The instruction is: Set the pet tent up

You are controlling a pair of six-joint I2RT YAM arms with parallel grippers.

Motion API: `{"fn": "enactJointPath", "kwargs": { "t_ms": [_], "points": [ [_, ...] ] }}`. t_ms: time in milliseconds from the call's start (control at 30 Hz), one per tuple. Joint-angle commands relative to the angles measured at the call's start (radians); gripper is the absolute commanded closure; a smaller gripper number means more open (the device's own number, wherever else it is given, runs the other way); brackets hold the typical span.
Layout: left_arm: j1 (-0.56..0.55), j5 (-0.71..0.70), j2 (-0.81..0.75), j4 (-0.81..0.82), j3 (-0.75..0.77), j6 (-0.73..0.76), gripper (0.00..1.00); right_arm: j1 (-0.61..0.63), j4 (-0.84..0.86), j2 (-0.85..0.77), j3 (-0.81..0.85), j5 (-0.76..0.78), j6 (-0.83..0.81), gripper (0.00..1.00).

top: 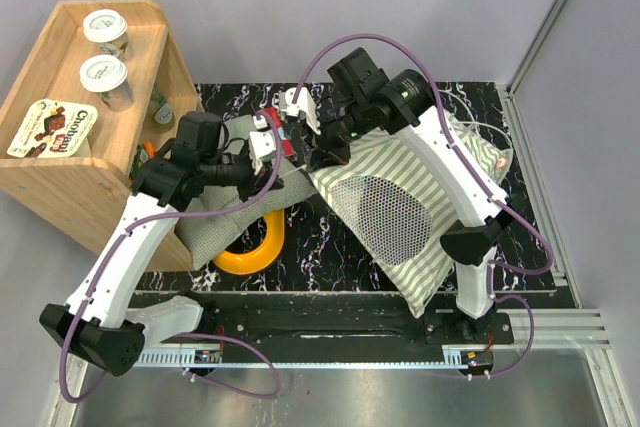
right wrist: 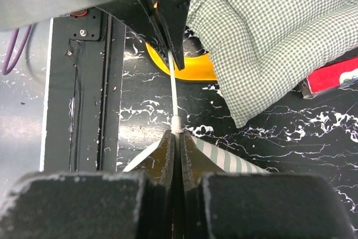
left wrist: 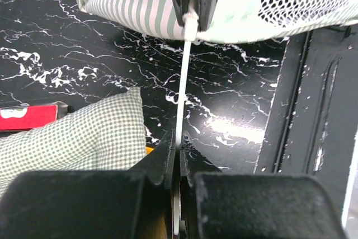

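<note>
Left pincer (left wrist: 178, 150) clamped on cord (left wrist: 182, 82), right pincer (right wrist: 178, 135) clamped on cord at pet tent (right wrist: 224, 159) edge

**One overhead view, two wrist views facing each other**

The top external camera sits high above and behind the arm bases. It looks down and forward over the whole bench (top: 330, 247), far enough back to take in both arms and the wooden shelf (top: 60, 187) at left. The left wrist camera rides just behind the left end effector (left wrist: 178, 149), very near. It looks along the fingers toward the right end effector (left wrist: 190, 18) and the pet tent (left wrist: 128, 4). The right wrist camera faces the opposite way, equally close, toward the checked cushion (right wrist: 268, 37). Both wrist views share the thin white cord (right wrist: 174, 93) running between the two end effectors, and the black rail (right wrist: 89, 110) at the bench's near edge.
</note>
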Motion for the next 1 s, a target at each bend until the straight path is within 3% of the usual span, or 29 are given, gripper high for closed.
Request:
{"fn": "enactJointPath", "kwargs": {
  "t_ms": [0,333,533,800,967],
  "points": [
    [-0.029,0.095,0.011,0.286,0.115,-0.191,1.00,0.060,0.044,0.053,0.024,-0.092,0.000,0.96],
    [-0.129,0.057,0.082,0.347,0.200,-0.295,1.00,0.071,0.053,0.096,0.046,-0.112,0.018,0.89],
    [-0.130,0.040,0.086,0.358,0.218,-0.319,1.00,0.071,0.061,0.087,0.015,-0.089,0.015,0.99],
    [-0.106,0.041,0.059,0.363,0.172,-0.302,1.00,0.048,0.077,0.026,-0.023,-0.042,0.015,1.00],
    [-0.035,0.038,0.020,0.366,0.103,-0.277,0.69,-0.003,0.130,-0.073,-0.108,0.003,0.021,1.00]
  ]
}}
